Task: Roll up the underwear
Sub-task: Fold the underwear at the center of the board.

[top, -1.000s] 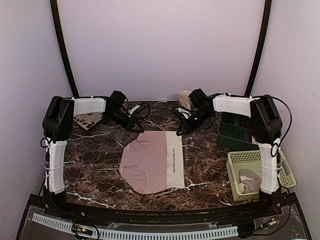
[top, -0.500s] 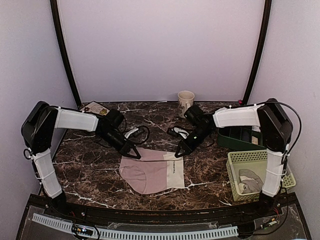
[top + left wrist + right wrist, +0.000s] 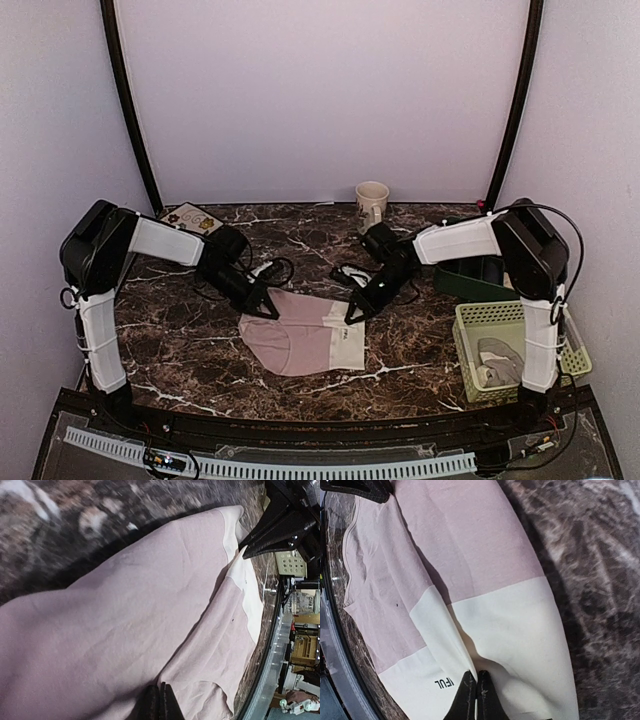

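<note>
Dark marble table (image 3: 180,340). Middle: pink underwear (image 3: 300,338) with cream panel, partly folded over itself. Back edge: beige mug (image 3: 372,200), patterned card (image 3: 190,217) back left. Right side: dark green tray (image 3: 480,283), pale green basket (image 3: 500,312) just nearer.

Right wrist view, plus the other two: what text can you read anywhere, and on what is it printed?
"IFUL": dark letters on the cream panel of the pink underwear, right wrist view; the rest of the word is out of sight.
Top view, the print line on the same panel: too small to read.
Top view, the dark mark on the mug: too small to read.
Left wrist view: no text on the cloth.
</note>
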Action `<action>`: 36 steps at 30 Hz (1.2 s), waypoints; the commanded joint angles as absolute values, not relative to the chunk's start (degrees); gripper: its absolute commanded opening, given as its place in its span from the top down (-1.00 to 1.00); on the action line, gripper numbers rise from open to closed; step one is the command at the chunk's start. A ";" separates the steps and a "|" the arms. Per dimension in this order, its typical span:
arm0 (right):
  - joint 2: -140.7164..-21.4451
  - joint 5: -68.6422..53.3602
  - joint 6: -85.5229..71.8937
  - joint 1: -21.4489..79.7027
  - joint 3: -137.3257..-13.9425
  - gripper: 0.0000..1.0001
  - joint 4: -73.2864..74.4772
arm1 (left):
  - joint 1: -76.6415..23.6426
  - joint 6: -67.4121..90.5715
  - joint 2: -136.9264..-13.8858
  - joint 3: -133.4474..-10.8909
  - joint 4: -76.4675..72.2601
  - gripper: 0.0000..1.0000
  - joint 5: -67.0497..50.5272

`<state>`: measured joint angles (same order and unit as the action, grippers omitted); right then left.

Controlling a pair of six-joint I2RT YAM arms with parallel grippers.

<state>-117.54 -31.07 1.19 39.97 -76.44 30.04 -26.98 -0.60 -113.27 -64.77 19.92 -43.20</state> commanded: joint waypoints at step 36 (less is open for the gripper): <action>-107.35 -30.30 3.63 42.22 -68.98 1.00 32.44 | -27.84 -0.64 -96.29 -51.88 20.95 1.00 -45.16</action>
